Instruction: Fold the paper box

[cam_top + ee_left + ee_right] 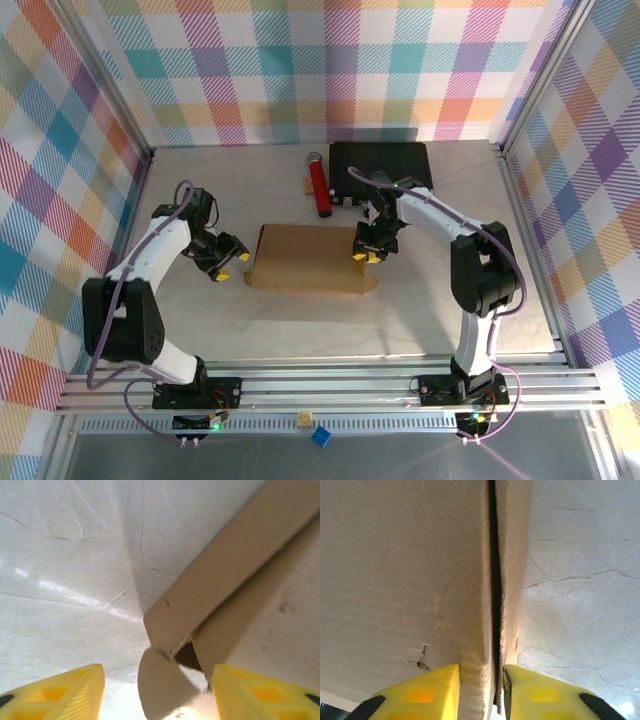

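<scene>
The paper box (310, 258) is plain brown cardboard lying flat in the middle of the table. My left gripper (228, 262) is at the box's left end. In the left wrist view it (159, 674) stands open, with a rounded cardboard tab (161, 687) lying loose between the yellow fingers (65, 692) and a box corner (220, 565) just beyond. My right gripper (370, 252) is at the box's right end. In the right wrist view it (481, 670) is slightly open around the doubled side wall of the paper box (405, 570), one yellow finger (420, 695) on each side.
A black hard case (380, 165) lies at the back, behind the right arm. A red cylinder (320, 188) rests beside it, just behind the box. Metal frame posts and checked walls close in the table on three sides.
</scene>
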You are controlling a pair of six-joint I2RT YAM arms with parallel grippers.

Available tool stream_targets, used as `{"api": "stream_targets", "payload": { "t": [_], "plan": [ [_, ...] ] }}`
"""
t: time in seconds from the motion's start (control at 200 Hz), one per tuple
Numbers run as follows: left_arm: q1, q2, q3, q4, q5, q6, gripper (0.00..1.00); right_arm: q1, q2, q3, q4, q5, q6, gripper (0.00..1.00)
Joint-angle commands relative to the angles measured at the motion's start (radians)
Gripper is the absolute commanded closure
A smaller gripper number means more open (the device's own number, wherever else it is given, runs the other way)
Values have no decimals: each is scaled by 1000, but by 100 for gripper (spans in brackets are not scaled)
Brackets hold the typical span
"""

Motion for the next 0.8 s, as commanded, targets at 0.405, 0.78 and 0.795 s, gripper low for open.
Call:
{"api": "stream_targets", "payload": {
  "t": [0.405, 0.78, 0.795],
  "plan": [
    [-74, 138, 21, 110, 79, 90, 35, 12, 50, -13, -18, 25, -44, 69],
    [-81, 185, -23, 121, 39, 120, 56, 11, 98, 19, -14, 36, -82, 74],
    [-82, 184, -24, 121, 37, 121, 56, 11, 99, 22, -16, 37, -83, 74]
  ]
}}
